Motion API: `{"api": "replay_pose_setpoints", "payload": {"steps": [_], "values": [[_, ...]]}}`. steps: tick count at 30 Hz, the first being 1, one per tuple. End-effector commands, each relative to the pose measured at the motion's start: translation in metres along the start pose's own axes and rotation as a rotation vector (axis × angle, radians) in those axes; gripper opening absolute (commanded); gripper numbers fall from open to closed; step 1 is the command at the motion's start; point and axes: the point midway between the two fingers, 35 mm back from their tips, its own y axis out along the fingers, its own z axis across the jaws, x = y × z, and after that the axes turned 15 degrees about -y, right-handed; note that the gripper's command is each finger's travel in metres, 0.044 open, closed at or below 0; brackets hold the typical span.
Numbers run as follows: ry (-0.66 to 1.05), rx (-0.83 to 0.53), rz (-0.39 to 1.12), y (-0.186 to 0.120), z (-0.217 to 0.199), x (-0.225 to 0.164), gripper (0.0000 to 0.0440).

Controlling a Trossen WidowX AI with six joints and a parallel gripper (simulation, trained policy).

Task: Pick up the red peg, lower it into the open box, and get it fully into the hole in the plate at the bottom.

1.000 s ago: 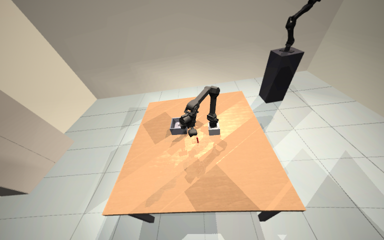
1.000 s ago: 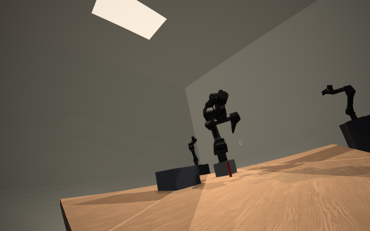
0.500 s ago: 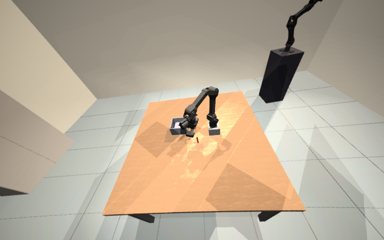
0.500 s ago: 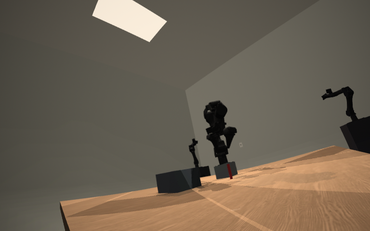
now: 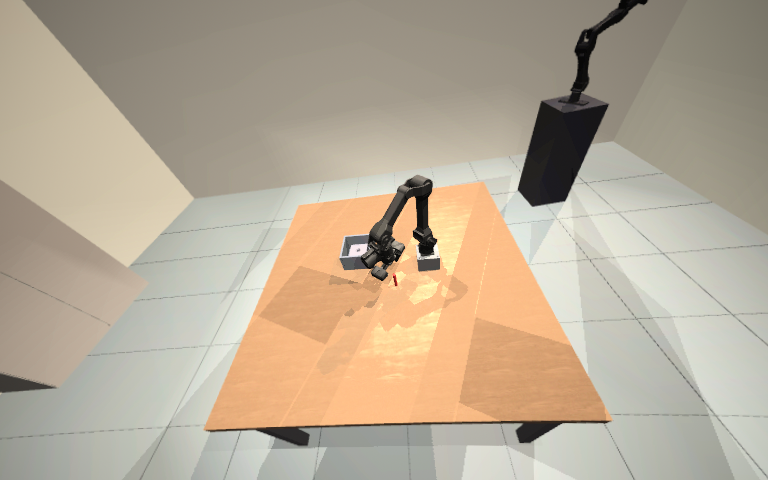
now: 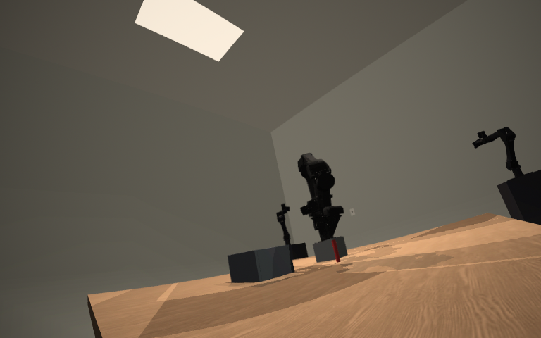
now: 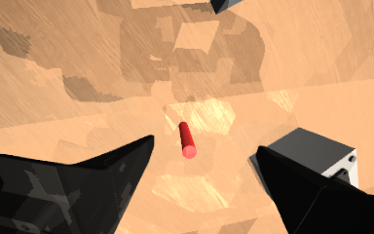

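The red peg (image 5: 395, 280) (image 6: 335, 251) (image 7: 187, 139) was seen standing upright on the wooden table (image 5: 396, 390) (image 6: 358, 303) (image 7: 302, 63), between the open box (image 5: 355, 263) (image 6: 243, 268) on the left and the arm's grey base block (image 5: 428, 263) (image 6: 323, 251) (image 7: 312, 146) on the right, and a little nearer than both. The gripper (image 7: 205, 145) was spread wide with nothing held, its two fingertips placed on either side of the peg in the wrist view, though their height could not be told. The peg could be toppled if the hand were lowered off-centre, since it was narrow and, it was judged, easily tipped by one finger. A tilted grip could later cause it to catch on the rim or miss the hole. The right finger might be crowded by the block if the hand were swung that way. The table's edges lay well apart from the peg, and more room was left on the near side.

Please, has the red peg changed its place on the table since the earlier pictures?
No, the red peg stands at the same spot beside the arm's base block.
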Motion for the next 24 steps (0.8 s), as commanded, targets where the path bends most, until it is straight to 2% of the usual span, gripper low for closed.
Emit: {"api": "replay_pose_setpoints", "payload": {"steps": [1, 15, 18, 24], "values": [[0.053, -0.012, 0.013, 0.018, 0.000, -0.004, 0.0407], [0.174, 0.050, -0.008, 0.067, 0.013, -0.011, 0.0385], [0.192, 0.050, 0.001, 0.074, 0.012, -0.015, 0.0331], [0.226, 0.050, 0.041, 0.081, 0.011, -0.021, 0.0181]]}}
